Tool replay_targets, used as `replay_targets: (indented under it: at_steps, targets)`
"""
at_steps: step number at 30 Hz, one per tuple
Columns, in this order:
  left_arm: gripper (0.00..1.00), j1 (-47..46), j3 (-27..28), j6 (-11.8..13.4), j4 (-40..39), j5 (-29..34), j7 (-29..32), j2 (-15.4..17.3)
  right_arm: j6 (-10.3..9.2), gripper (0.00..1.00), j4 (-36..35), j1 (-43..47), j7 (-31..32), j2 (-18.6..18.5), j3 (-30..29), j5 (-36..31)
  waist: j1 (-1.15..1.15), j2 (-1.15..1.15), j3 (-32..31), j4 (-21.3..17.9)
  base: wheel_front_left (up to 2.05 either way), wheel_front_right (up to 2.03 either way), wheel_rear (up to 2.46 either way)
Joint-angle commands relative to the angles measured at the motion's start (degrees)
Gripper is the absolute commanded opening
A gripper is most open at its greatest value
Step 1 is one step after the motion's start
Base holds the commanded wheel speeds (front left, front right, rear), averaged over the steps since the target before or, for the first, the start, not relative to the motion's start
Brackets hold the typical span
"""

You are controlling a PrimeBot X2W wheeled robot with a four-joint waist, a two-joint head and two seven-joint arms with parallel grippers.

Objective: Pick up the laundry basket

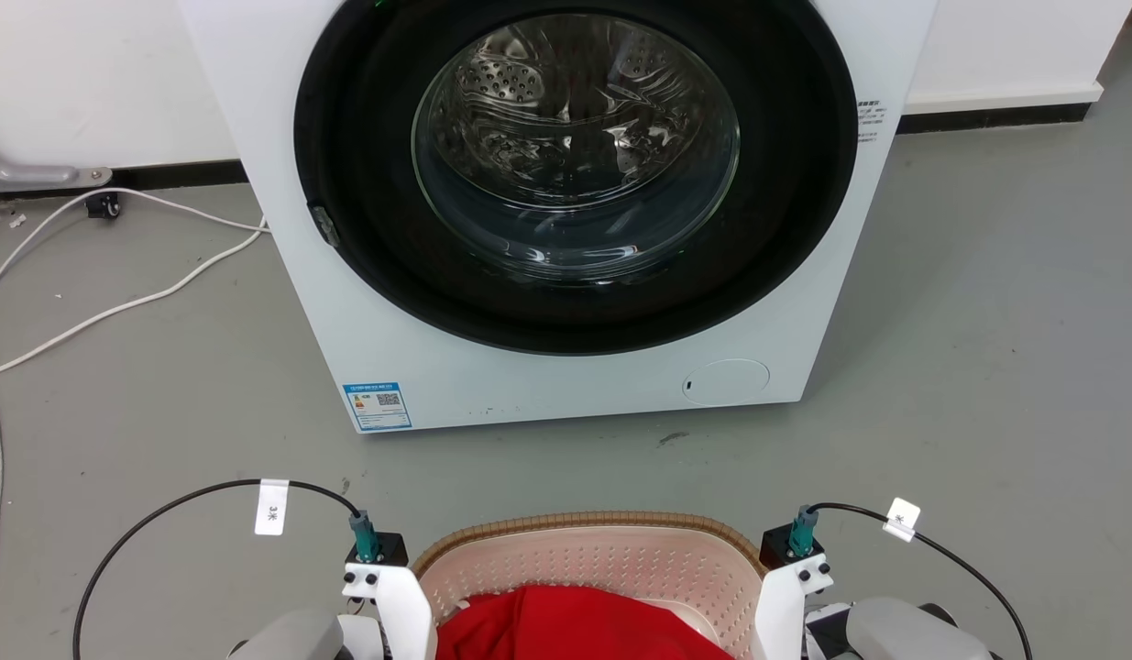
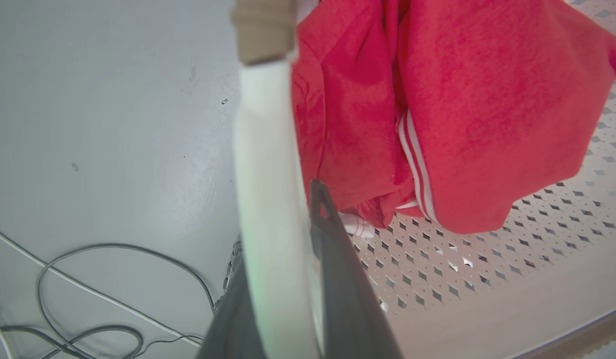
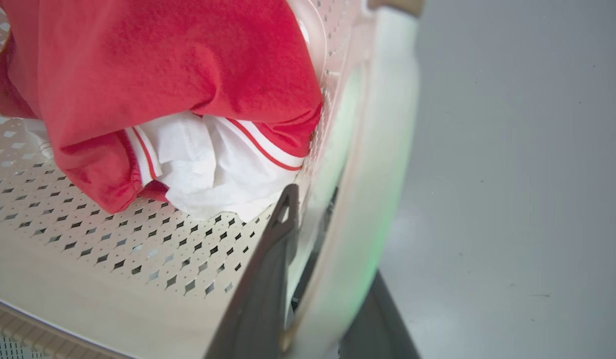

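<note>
While fingers (image 2: 342, 289) grip the laundry basket (image 1: 602, 561), a tag (image 1: 270, 507) reads "3米".

the washer (image 1: 566, 229) stands close ahead of you, a strip of bare floor (image 1: 575, 467) between it and the laundry basket (image 1: 602, 559). white cables (image 1: 171, 292) trail over the floor at your left; the right lies open.
</note>
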Motion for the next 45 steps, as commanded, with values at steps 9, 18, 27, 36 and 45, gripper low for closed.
replay_targets:
  at_steps: [9, 18, 27, 36, 45]
  targets:
    - [0.00, -0.8, -1.7, -0.4, 0.2, -1.2, -0.6, 0.2, -0.01, 0.00, 0.1, -1.1, -0.7, 0.1, 0.9, 0.6, 0.00, 0.00, 0.1, 0.1, 0.00, 0.00, 0.00]
    - [0.00, -1.1, -3.0, -0.4, 0.4, -2.2, -1.2, 0.3, -0.01, 0.00, 0.4, -1.2, -1.0, 0.2, 1.5, 1.1, 0.00, 0.00, 0.3, 0.2, 0.00, 0.00, 0.00]
    - [0.00, -1.4, -4.3, -0.4, 0.5, -3.3, -1.7, 0.3, -0.01, 0.00, 0.6, -1.3, -1.1, 0.3, 1.9, 1.5, 0.00, 0.00, 0.4, 0.1, 0.00, 0.00, 0.00]
    - [0.00, -1.7, -5.5, -0.4, 0.6, -4.4, -1.8, 0.2, -0.01, 0.00, 0.7, -1.3, -1.1, 0.1, 2.1, 1.6, 0.00, 0.00, 0.4, 0.1, 0.00, 0.00, 0.00]
    - [0.00, -1.8, -6.6, -0.4, 0.9, -5.3, -2.4, 0.1, -0.01, 0.00, 1.0, -1.2, -1.6, 0.1, 2.4, 1.6, 0.00, 0.00, 0.4, 0.0, 0.00, 0.00, 0.00]
